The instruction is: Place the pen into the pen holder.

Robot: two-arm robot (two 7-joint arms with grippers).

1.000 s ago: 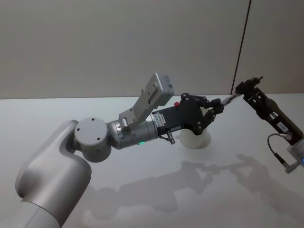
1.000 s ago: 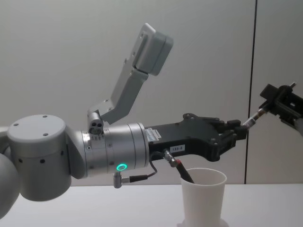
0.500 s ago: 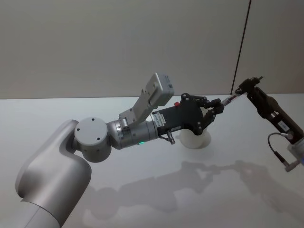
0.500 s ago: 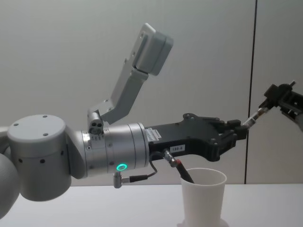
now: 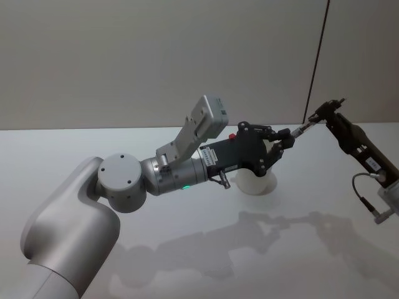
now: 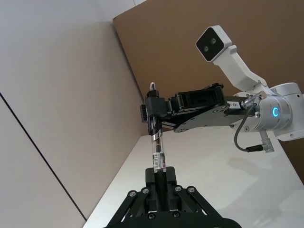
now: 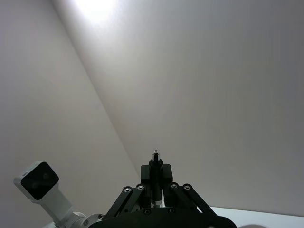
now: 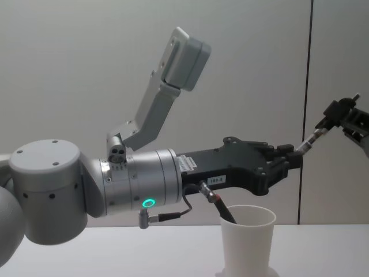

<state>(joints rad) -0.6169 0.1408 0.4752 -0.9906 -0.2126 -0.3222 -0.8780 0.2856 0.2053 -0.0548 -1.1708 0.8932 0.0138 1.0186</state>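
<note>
The pen [image 5: 301,129] hangs in the air, slanting, held at both ends. My left gripper [image 5: 283,141] reaches across from the left and is shut on the pen's lower end, straight above the pen holder [image 5: 255,181], a white paper cup standing on the table. My right gripper [image 5: 322,114] is shut on the upper end. From the chest, the pen [image 8: 312,140] runs from the left gripper [image 8: 293,158] up to the right gripper [image 8: 337,109], with the cup [image 8: 248,236] below. The left wrist view looks along the pen [image 6: 157,149] to the right gripper [image 6: 154,108].
The white table [image 5: 187,261] stretches around the cup, with the arms' shadows in front. A plain wall with a dark vertical seam [image 5: 318,56] stands behind. My left arm's body [image 5: 124,180] spans the middle of the workspace.
My right gripper has turned at the wrist and risen slightly, so the pen's far end sits a little higher. The left gripper and the cup have stayed put.
</note>
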